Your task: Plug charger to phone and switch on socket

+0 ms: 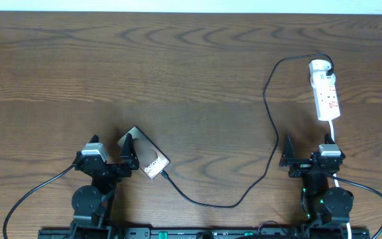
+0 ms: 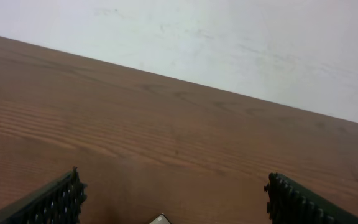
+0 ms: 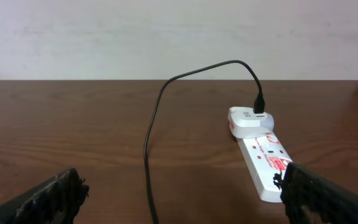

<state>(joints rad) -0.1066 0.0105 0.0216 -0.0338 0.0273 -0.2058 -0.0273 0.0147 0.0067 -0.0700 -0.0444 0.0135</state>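
left gripper (image 2: 174, 190) and right gripper (image 3: 180, 185) gape empty; charger (image 3: 146, 146) tip lies at phone (image 1: 144, 158), seating unclear; socket (image 1: 325, 96) switch probably pending.

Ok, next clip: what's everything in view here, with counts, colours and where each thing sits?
phone: one, bronze-tan with white lettering, flat on the table beside the left gripper.
charger: one, thin black cable, looping from the socket's rounded end across the table to the phone's edge.
socket: one, white power strip with red marks, far right of the table.
white cord: one, white, running from the socket toward the right arm.
table: one, dark brown wood, under everything.
wall: one, off-white, behind the table.
left gripper: one, black, open, by the phone.
right gripper: one, black, open, facing the socket.
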